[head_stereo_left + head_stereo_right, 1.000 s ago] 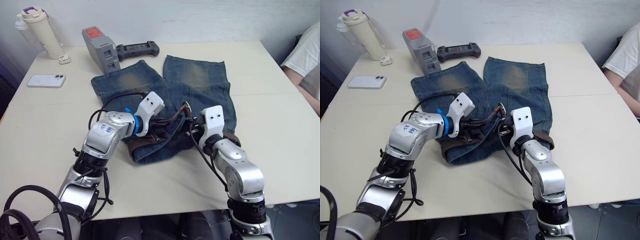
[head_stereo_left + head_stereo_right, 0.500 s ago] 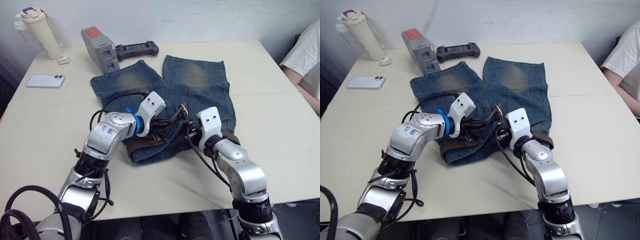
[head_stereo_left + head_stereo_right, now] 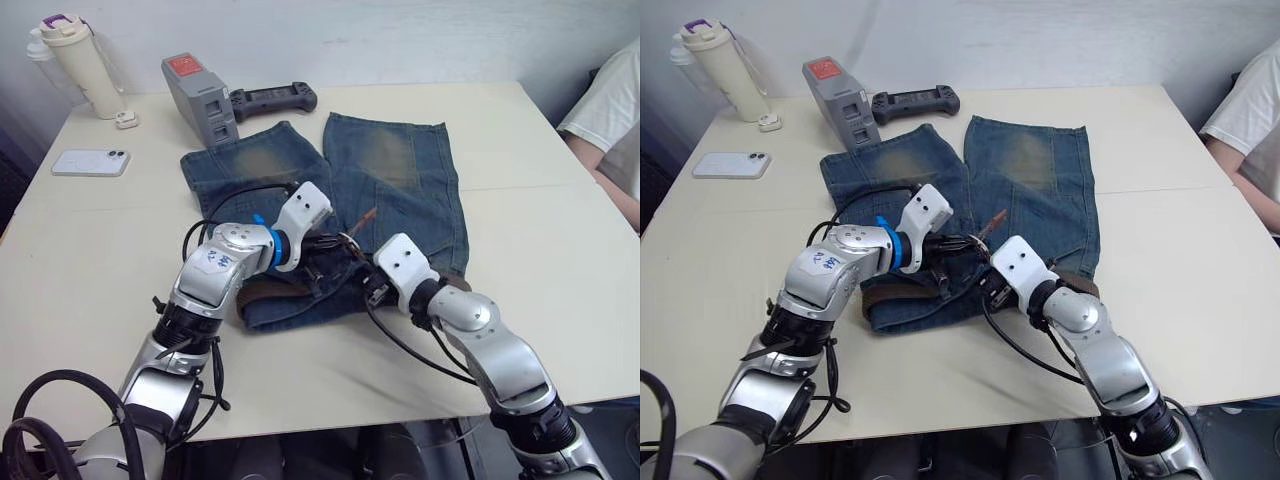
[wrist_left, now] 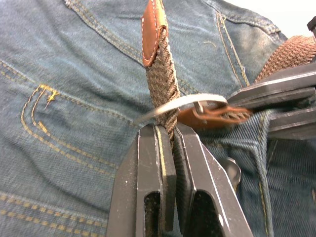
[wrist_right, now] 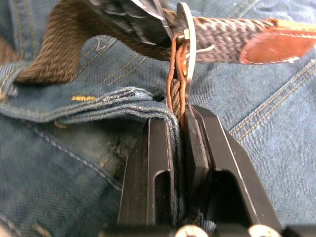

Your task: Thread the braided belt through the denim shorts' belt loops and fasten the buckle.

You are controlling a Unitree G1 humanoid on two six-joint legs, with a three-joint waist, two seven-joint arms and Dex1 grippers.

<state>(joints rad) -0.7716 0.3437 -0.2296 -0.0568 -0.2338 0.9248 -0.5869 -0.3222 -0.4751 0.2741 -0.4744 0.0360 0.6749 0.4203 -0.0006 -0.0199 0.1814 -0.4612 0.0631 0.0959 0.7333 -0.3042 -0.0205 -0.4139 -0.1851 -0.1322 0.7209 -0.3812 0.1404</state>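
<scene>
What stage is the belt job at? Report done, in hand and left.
Done: the braided belt lies along the waist of the denim shorts, and its leather-tipped end has passed through the buckle.
In hand: the left gripper clamps the strap just behind the buckle; the right gripper clamps the belt at the buckle end.
Left: probably seating the prong in the weave, since it doesn't look set yet.

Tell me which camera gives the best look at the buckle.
The left wrist view: the buckle lies broadside, its silver frame crossing the braided belt above the left gripper. The right wrist view shows it edge-on; in the eye views it is a small glint between the grippers.
</scene>
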